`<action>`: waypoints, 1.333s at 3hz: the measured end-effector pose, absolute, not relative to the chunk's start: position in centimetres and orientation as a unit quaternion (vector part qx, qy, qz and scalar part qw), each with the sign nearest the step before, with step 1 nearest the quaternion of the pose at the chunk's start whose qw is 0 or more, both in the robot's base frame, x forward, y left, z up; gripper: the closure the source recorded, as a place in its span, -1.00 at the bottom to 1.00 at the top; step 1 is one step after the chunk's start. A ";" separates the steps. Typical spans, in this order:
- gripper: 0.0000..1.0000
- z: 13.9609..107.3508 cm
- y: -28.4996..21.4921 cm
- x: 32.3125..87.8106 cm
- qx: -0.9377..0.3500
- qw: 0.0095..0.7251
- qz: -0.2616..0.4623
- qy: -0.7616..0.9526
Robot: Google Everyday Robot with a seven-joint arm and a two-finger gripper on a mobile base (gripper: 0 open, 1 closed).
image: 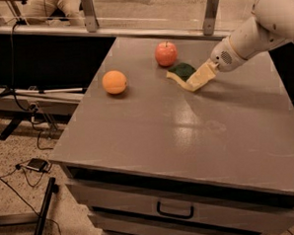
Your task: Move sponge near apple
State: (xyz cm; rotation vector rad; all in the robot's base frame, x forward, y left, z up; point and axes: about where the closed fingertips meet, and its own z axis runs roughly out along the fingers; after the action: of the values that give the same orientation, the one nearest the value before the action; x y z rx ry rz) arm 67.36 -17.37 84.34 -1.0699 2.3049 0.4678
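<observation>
The red apple stands at the back middle of the grey table. The sponge, with its dark green top showing, lies just right of the apple and slightly nearer, a small gap apart. My gripper reaches in from the right on the white arm. Its cream-yellow fingers are open at the sponge, low over the tabletop. The sponge's pale foam is mostly hidden by the fingers.
A plain orange fruit sits on the table's left side. A railing with posts runs behind the table. Drawers with a handle are at the front. Cables and stands lie on the floor at the left.
</observation>
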 end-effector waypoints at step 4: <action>-1.00 89.2 -20.4 67.6 -0.396 0.316 0.205 0.837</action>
State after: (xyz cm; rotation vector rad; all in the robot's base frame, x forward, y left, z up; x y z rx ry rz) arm 67.65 -20.41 89.16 -1.0418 2.2053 0.5409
